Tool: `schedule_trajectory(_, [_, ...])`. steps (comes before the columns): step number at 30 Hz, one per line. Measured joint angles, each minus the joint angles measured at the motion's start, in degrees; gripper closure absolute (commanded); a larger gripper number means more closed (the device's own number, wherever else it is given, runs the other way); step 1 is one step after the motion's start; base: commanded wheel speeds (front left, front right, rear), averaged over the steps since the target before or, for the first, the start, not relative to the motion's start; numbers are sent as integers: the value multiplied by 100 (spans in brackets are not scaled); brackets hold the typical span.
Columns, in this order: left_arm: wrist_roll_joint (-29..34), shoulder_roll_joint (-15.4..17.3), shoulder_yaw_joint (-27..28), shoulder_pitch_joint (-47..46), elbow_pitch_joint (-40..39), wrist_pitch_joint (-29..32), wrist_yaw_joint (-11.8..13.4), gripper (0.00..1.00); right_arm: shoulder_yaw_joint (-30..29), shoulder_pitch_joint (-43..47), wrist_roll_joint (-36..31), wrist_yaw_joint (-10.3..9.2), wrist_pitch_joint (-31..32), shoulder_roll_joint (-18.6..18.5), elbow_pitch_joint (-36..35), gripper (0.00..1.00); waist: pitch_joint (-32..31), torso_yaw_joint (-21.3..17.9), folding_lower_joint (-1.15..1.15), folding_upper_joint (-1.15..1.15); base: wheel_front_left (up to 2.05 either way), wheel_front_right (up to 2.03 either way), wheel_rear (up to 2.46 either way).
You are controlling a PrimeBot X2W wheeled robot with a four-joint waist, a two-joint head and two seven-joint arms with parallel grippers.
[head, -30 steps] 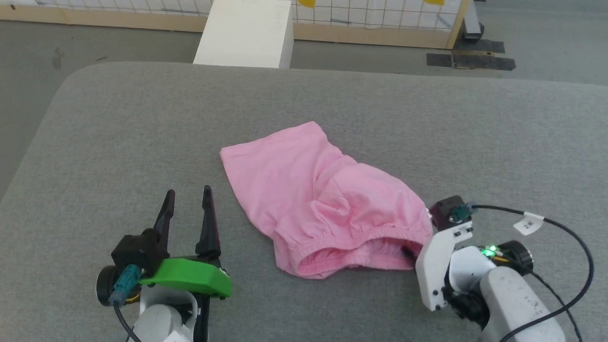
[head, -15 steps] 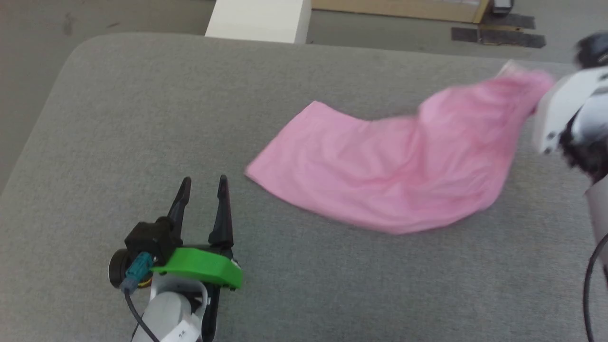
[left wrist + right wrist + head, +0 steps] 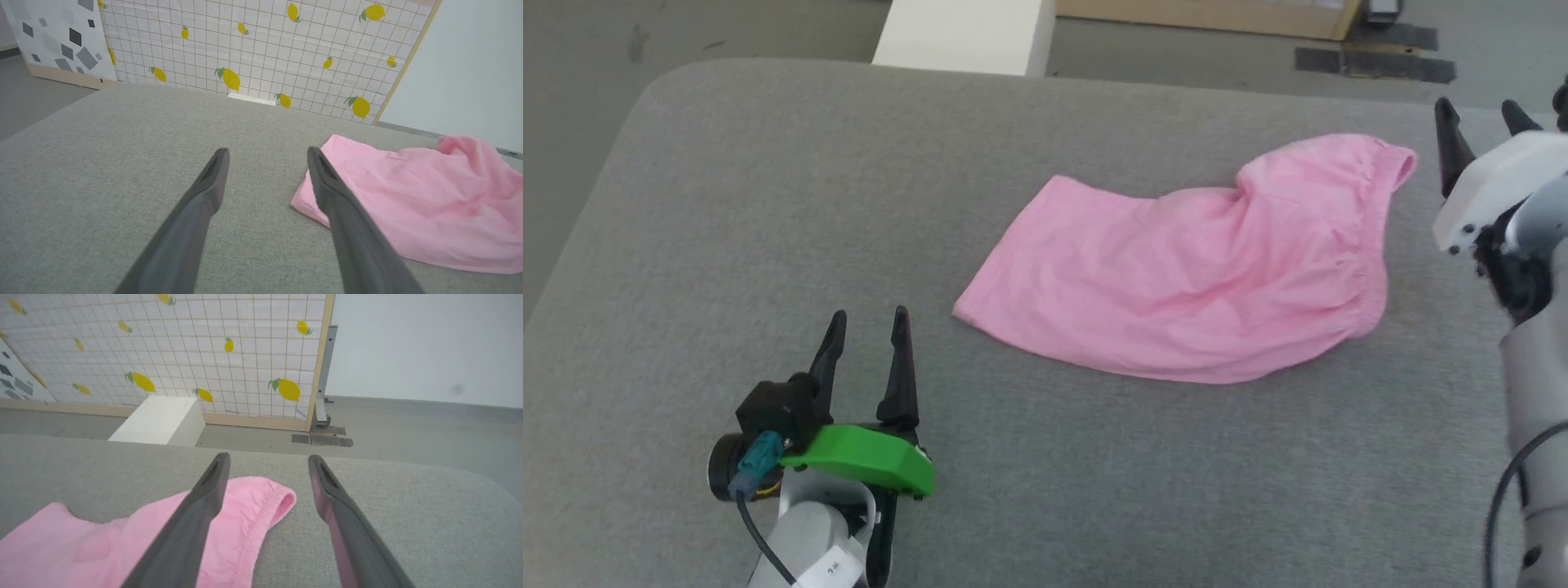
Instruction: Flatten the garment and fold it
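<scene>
one garment (image 3: 1201, 269), two end effectors (image 3: 870, 313) (image 3: 1477, 104), one white block (image 3: 964, 37), one table (image 3: 768, 204).

Right edge of the left wrist view cuts off the pale pink soft cotton shorts (image 3: 408, 196). In the right wrist view one dark finger of the right gripper (image 3: 268, 459) covers part of them. Head view: white rectangular block (image 3: 964, 37) cropped at top; small white tag (image 3: 829, 565) on the pale left forearm (image 3: 805, 531), print unreadable.
</scene>
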Motion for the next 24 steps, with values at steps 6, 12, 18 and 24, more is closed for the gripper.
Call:
schedule_trajectory(6, [40,-10,37,94,59,0,-4,0,84,1197,209,-1,-980,408,-773,0,-267,-270,0,0,0,0,0])
schedule_trajectory(12, [37,-13,69,218,180,0,2,0,242,2750,519,-1,-1270,773,-1568,0,-510,-514,0,0,0,0,0])
schedule_trajectory(18, [-66,-18,81,246,459,281,135,0,224,3792,881,-1,-1195,904,-2115,0,-658,-728,0,0,0,0,0])
schedule_trajectory(24, [-138,67,92,-684,979,1804,364,0,357,4017,1159,-1,-987,911,-2524,0,-584,-858,0,0,0,0,0])
